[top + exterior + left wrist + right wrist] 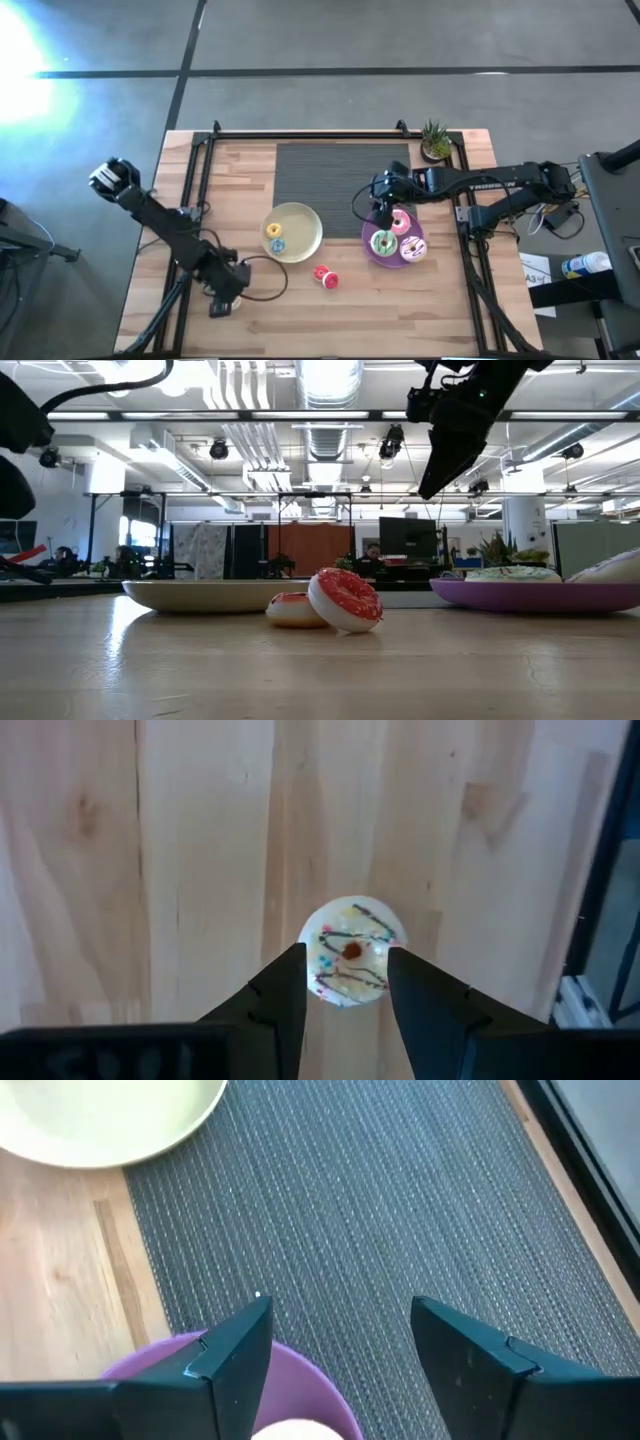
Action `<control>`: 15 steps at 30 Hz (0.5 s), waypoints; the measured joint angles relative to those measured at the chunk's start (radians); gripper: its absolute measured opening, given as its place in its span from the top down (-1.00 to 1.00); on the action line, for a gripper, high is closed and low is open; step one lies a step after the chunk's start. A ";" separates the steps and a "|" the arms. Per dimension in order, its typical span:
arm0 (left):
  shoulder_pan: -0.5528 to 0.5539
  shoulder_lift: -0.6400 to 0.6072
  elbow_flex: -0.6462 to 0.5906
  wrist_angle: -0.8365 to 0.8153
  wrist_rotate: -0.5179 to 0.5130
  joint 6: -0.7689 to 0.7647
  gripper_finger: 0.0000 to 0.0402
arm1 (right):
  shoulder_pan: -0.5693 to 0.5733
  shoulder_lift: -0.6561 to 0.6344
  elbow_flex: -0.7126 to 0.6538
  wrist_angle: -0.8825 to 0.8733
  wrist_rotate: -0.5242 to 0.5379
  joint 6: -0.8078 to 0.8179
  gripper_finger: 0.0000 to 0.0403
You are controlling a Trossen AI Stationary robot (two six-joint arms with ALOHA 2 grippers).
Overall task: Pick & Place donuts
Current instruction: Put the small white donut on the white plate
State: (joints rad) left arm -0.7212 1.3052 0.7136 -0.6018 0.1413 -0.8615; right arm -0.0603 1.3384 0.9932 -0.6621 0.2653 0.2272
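Observation:
My left gripper (pixel 346 960) is low over the table's near left part (pixel 228 296) and is part open above a whitish donut (pixel 350 935) with dark drizzle. My right gripper (pixel 340 1330) is open and touches nothing. It hangs over the far rim of the purple plate (pixel 300 1370), which holds three donuts (pixel 398 238). The pale-yellow plate (pixel 292 232) carries a yellow and a teal donut. On the bare wood between the plates, a red donut (pixel 345 600) leans tilted against an orange one (pixel 292 610). My left gripper's two fingers are apart above the whitish donut, not yet gripping it. They come from above, pointing down. The donut lies flat, icing upward, on the wood.
A grey mat (pixel 330 175) covers the far middle of the table. A small potted plant (pixel 435 140) stands at the far right corner. Black rails (pixel 200 180) run along the left and right edges. Bare wood lies along the near edge.

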 joint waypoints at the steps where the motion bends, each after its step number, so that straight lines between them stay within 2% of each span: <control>1: -0.004 0.008 -0.001 0.000 -0.002 -0.007 0.43 | -0.003 0.000 0.000 0.007 0.000 -0.002 -0.13; 8: -0.010 0.068 -0.037 0.014 -0.001 -0.032 0.43 | -0.020 0.000 0.000 0.025 0.000 0.001 -0.13; 15: -0.008 0.078 -0.082 0.114 0.023 -0.089 0.45 | -0.020 0.000 0.000 0.023 -0.001 0.005 -0.13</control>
State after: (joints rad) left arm -0.7291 1.3834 0.6315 -0.4876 0.1642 -0.9506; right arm -0.0799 1.3384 0.9928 -0.6392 0.2642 0.2317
